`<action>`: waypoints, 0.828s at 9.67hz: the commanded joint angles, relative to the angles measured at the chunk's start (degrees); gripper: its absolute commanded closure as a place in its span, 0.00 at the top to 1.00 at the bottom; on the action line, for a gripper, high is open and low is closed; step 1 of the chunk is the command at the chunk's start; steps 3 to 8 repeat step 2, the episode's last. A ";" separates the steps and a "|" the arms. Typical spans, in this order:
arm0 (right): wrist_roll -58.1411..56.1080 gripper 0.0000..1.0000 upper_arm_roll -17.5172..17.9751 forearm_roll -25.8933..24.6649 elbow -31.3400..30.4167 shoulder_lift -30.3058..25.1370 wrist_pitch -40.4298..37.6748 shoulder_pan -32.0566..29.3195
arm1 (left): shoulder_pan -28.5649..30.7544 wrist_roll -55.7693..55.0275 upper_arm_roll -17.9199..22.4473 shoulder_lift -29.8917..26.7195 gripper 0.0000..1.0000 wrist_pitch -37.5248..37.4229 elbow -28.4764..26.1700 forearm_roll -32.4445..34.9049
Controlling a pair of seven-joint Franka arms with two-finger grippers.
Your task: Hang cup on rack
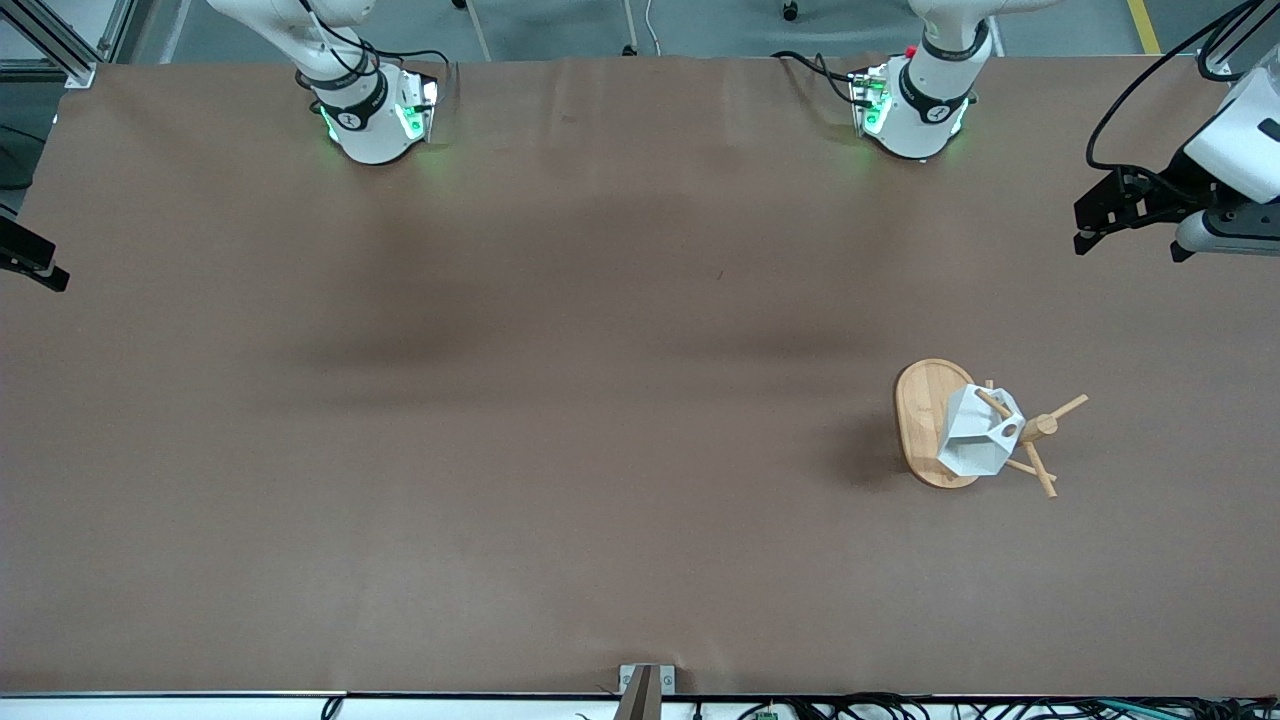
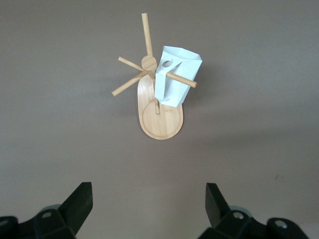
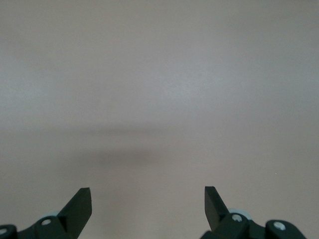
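Observation:
The white faceted cup [image 1: 972, 440] hangs on a peg of the bamboo rack [image 1: 925, 420], its handle with the round hole against the post and its body over the oval base. The left wrist view shows the cup [image 2: 174, 82] tilted on the rack [image 2: 159, 124], with the peg's tip sticking out past it. My left gripper [image 1: 1130, 245] is up in the air toward the left arm's end of the table, away from the rack, open and empty [image 2: 149, 199]. My right gripper [image 1: 40, 265] waits at the right arm's end, open [image 3: 148, 199] over bare table.
The brown table [image 1: 560, 450] carries only the rack and cup. Both arm bases [image 1: 375, 120] [image 1: 915, 110] stand along the edge farthest from the front camera. A small metal bracket [image 1: 645, 685] sits at the nearest edge.

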 commanded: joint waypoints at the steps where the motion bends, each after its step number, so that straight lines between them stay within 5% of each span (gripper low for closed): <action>1: 0.77 1.00 0.89 -0.27 -1.20 -1.29 0.42 -1.01 | 0.13 -3.62 -0.68 0.21 1.00 -2.48 -0.55 -1.13; 8: 0.77 1.00 0.89 -0.27 -1.20 -1.20 0.42 -1.01 | 0.04 -3.91 -0.68 0.21 1.00 -2.58 -0.55 -0.69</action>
